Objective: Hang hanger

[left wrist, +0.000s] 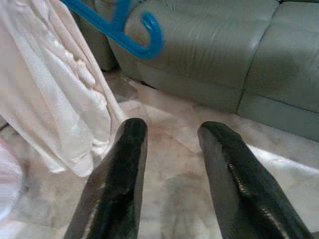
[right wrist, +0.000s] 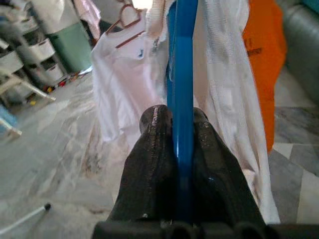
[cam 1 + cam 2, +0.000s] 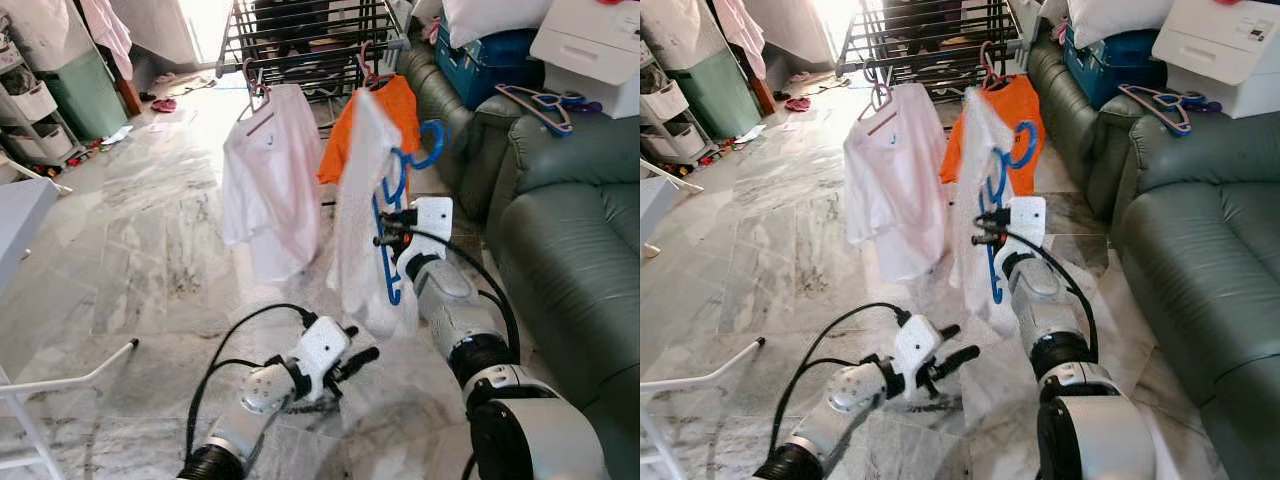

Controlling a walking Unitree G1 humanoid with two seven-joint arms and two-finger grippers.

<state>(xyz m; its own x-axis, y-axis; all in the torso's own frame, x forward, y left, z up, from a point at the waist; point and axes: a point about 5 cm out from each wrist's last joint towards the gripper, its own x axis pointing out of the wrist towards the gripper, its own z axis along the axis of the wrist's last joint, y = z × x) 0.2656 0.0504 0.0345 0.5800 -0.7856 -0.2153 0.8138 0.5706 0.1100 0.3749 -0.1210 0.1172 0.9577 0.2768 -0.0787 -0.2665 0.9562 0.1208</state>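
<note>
Right pincer: clamped on blue hanger bearing white garment, near drying rack. Left pincer: parted, holding nothing, above floor.

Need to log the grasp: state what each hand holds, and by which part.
Right hand clamps the blue hanger by its bar, a white garment draped on it. Left hand is open, holding nothing.
</note>
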